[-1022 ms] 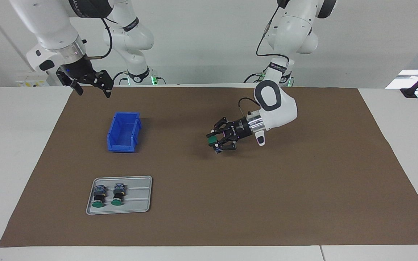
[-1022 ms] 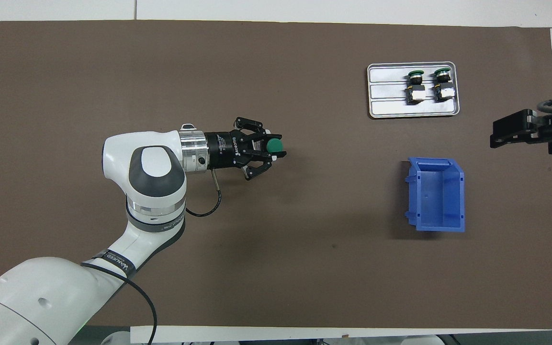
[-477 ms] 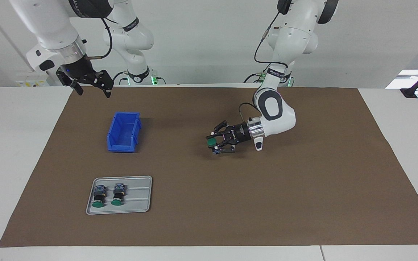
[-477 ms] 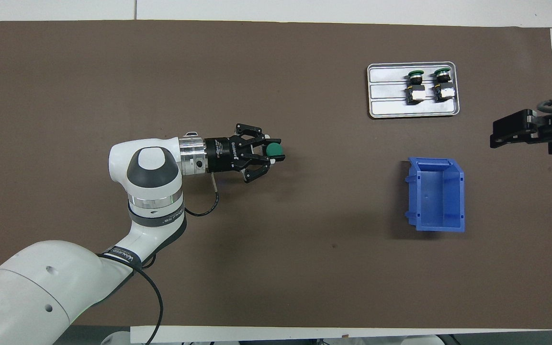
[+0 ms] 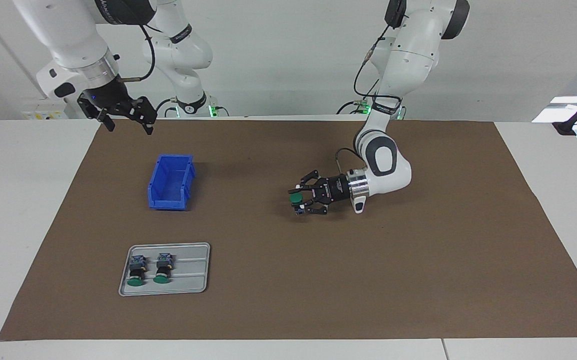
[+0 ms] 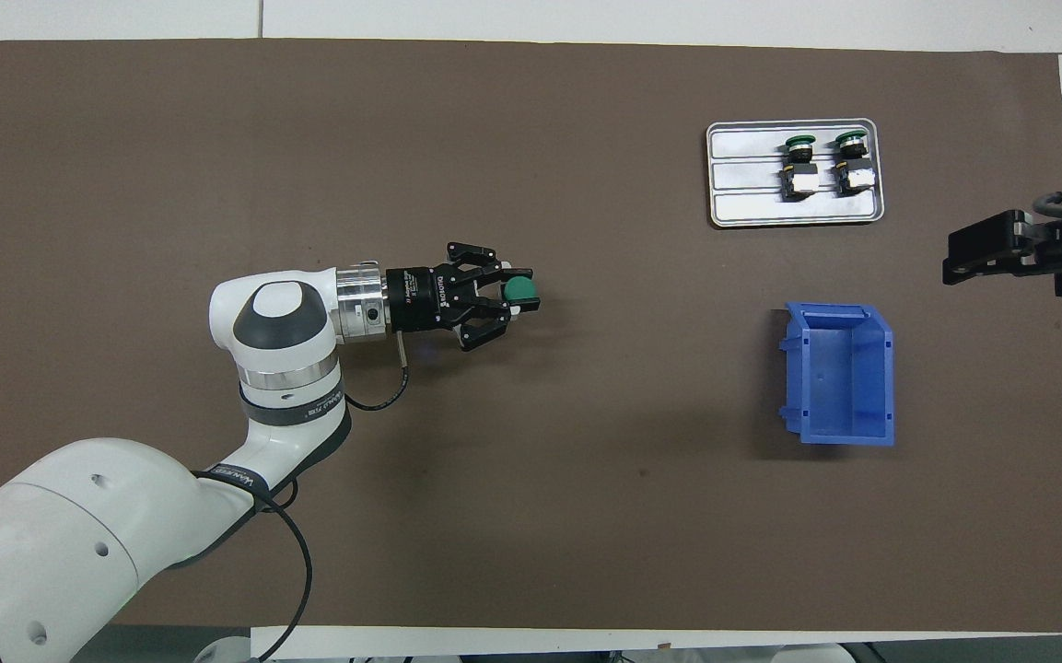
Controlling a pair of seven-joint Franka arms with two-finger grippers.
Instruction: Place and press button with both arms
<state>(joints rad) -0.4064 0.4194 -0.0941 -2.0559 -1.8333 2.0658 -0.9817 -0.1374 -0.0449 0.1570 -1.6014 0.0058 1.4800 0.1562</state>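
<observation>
Compared with the frame a second earlier, the left arm had dropped its wrist closer to the brown mat (image 5: 418, 280), with the forearm more upright, while the right arm had not moved. The left gripper (image 5: 298, 199), lying nearly level and low over the middle of the mat, was clamped on the button (image 5: 296, 199), green cap pointing up. In the overhead view the button (image 6: 521, 290) lay at about nine o'clock from the blue bin (image 6: 839, 376) and well apart from it. The right gripper (image 5: 127, 114) waited with fingers spread, holding nothing, over the table's edge, at about eleven o'clock from the bin in the facing view.

Judged step: placing. The held button appeared about to be set down on the mat; the next move would call for lowering it onto its base and releasing it so that the cap faces up for a press.

Count: three buttons, one held and two lying side by side in the metal tray (image 5: 193, 280); one tray; one bin, empty; two arms.
</observation>
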